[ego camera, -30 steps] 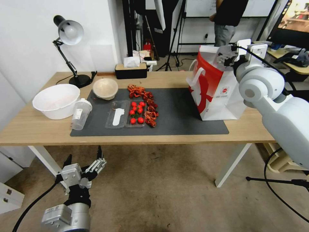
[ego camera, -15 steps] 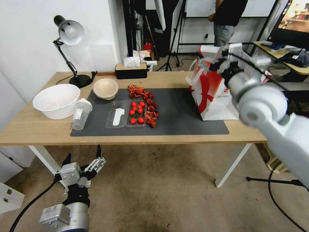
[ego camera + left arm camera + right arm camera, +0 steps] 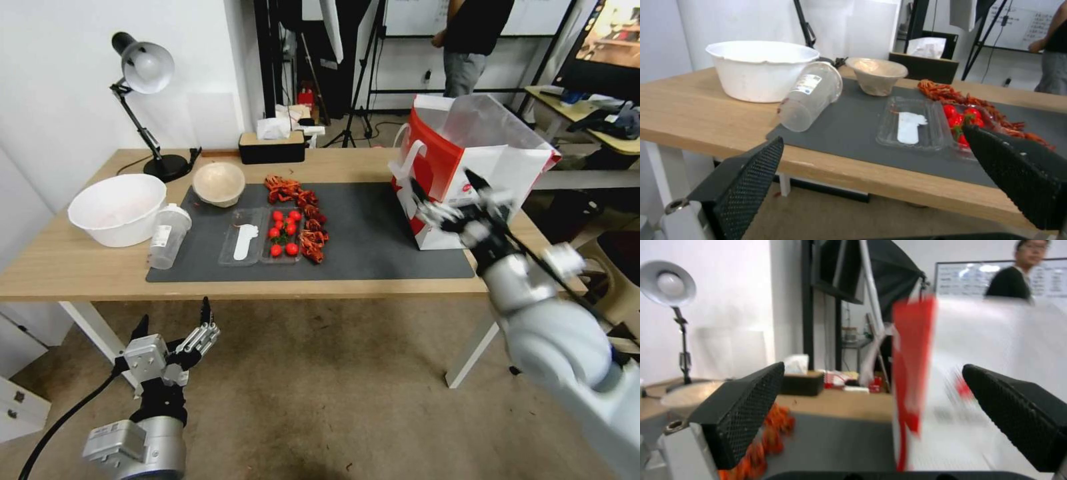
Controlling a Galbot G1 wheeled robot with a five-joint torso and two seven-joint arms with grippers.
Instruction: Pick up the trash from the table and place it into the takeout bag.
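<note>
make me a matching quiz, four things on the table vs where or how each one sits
Things:
1. takeout bag
2. clear cup
3. beige bowl
4. tomatoes

Places or states:
a. lying on its side at the mat's left edge
b. in a clear tray mid-mat
c. standing open at the mat's right end
d. upright at the mat's back left corner

Pairs: 1-c, 2-a, 3-d, 4-b

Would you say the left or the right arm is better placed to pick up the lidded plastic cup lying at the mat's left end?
Probably the left. The left gripper hangs open in front of the table edge, just short of the lidded plastic cup. The right gripper, also open and empty, is across the mat beside the takeout bag.
</note>
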